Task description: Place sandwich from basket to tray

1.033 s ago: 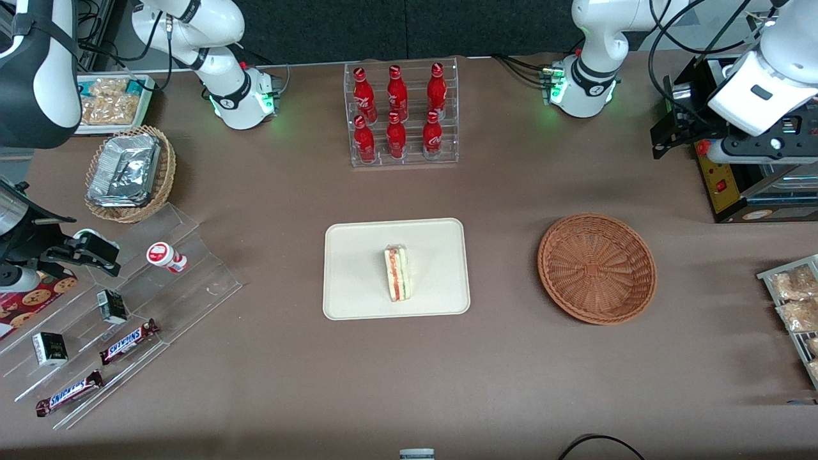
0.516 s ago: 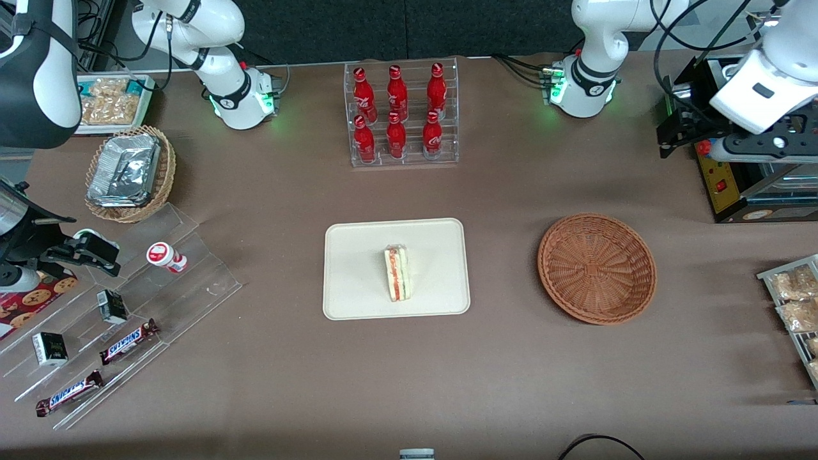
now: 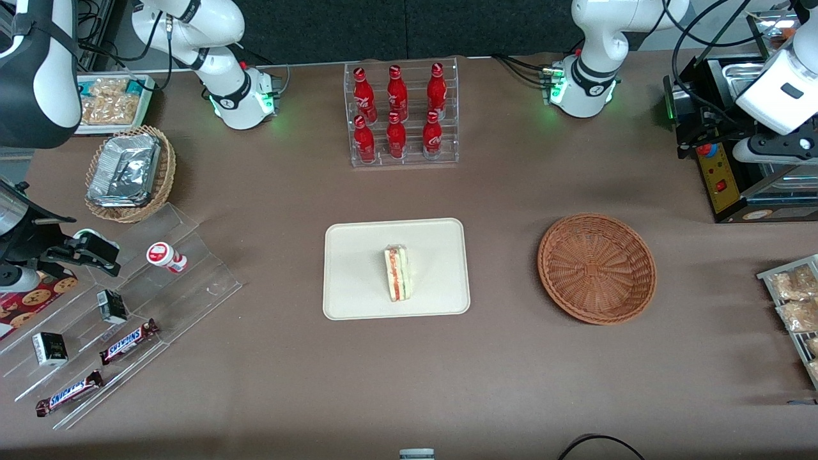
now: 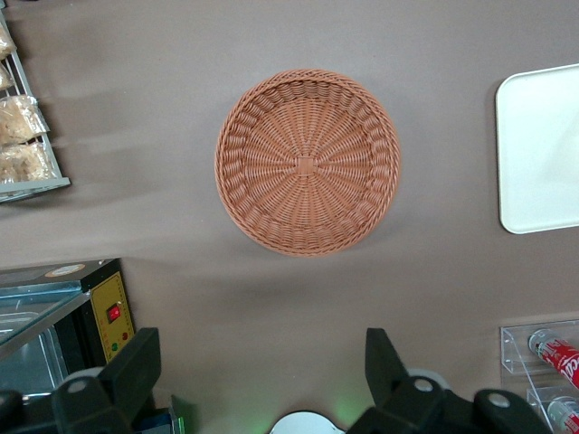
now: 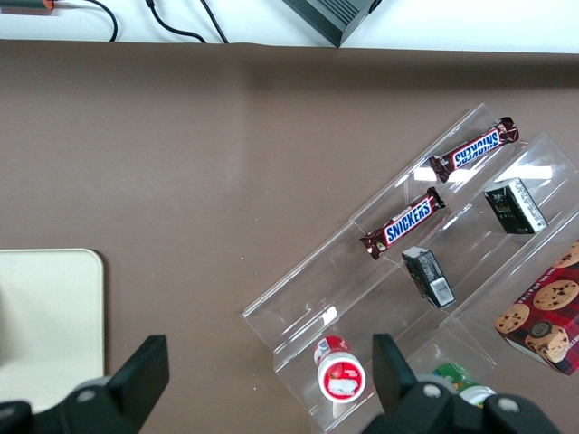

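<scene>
The sandwich (image 3: 399, 274) lies on the tray (image 3: 358, 255), at about the tray's middle, its red and green filling edge facing the parked arm's end. From the tray, the basket (image 3: 597, 268) sits at 3 o'clock in the front view, apart from it on the brown table (image 3: 498, 383), with nothing in it. At 12 o'clock from the tray stands a clear rack of red bottles (image 3: 401, 114), farther from the front camera. Toward the parked arm's end are clear stepped shelves (image 3: 121, 313) with Snickers bars (image 3: 130, 340) and a tan basket with foil packets (image 3: 128, 172). At 3 o'clock from the basket, at the table's edge, lies a rack of bagged snacks (image 3: 792, 306); at about 1 o'clock stands a black box with a yellow panel (image 3: 719, 179). Nothing lies between tray and basket.

The gripper (image 4: 262, 384) hangs high, roughly at 1 o'clock from the basket in the front view, over the black box; in the wrist view its fingers (image 4: 136, 371) are spread wide with nothing between them, the basket well below.

Since a second ago the arm has drawn farther toward the working arm's end and away from the basket; sandwich, tray and basket lie as before.
</scene>
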